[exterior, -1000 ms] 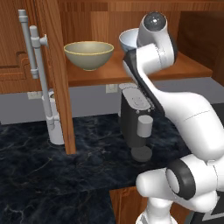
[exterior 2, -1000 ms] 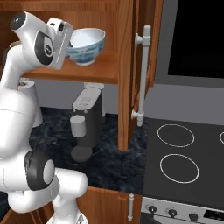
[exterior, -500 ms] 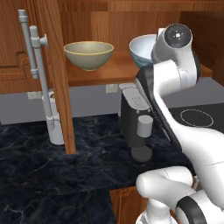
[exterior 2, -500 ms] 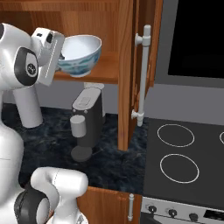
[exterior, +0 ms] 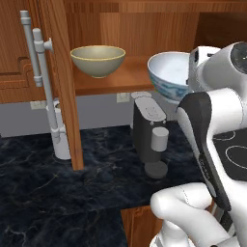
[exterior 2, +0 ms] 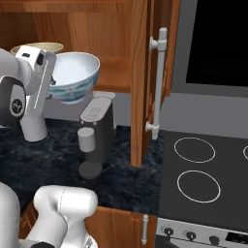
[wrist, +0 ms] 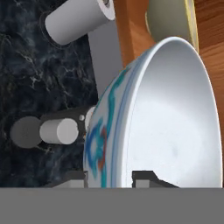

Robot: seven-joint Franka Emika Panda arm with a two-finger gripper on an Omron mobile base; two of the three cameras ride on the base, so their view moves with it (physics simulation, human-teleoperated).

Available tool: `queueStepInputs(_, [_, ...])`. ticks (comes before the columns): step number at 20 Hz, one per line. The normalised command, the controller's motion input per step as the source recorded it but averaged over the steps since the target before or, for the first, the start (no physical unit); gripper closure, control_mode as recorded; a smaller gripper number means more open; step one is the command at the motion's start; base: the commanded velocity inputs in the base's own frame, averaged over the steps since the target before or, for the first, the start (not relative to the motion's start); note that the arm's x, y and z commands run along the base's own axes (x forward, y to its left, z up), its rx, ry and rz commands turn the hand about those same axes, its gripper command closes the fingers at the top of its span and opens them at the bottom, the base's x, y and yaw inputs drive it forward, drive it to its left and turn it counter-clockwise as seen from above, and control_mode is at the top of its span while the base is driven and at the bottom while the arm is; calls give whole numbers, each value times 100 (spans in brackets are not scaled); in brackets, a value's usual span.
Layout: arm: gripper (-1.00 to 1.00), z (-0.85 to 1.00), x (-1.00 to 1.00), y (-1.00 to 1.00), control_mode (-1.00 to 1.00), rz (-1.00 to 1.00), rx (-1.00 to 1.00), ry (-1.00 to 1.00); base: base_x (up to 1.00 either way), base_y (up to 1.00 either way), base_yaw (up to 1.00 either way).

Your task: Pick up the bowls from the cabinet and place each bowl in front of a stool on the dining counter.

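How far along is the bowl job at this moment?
Nothing delivered so far. In hand: the gripper is shut on the rim of the white and blue bowl, which is lifted clear of the cabinet shelf above the coffee machine. Left: carrying it to the dining counter, then fetching the olive bowl, which sits on the shelf.

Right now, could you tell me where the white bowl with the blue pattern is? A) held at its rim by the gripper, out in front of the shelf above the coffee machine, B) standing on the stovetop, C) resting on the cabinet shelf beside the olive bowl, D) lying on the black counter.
A: the gripper pinches the rim of the white bowl, which hangs above the coffee machine, while the olive bowl sits on the cabinet shelf.
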Motion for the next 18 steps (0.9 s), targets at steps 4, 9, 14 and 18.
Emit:
queueStepInputs(4, [100, -23, -100, 0, -100, 18, -5, 16, 0, 0, 0])
queueStepInputs(9, [100, -70, -100, 0, -100, 21, -15, 18, 0, 0, 0])
queueStepInputs(14, [100, -76, -49, 0, -100, 15, -19, 2, 0, 0, 0])
queueStepInputs(18, [100, -3, 0, -6, -100, 0, 24, -18, 0, 0, 0])
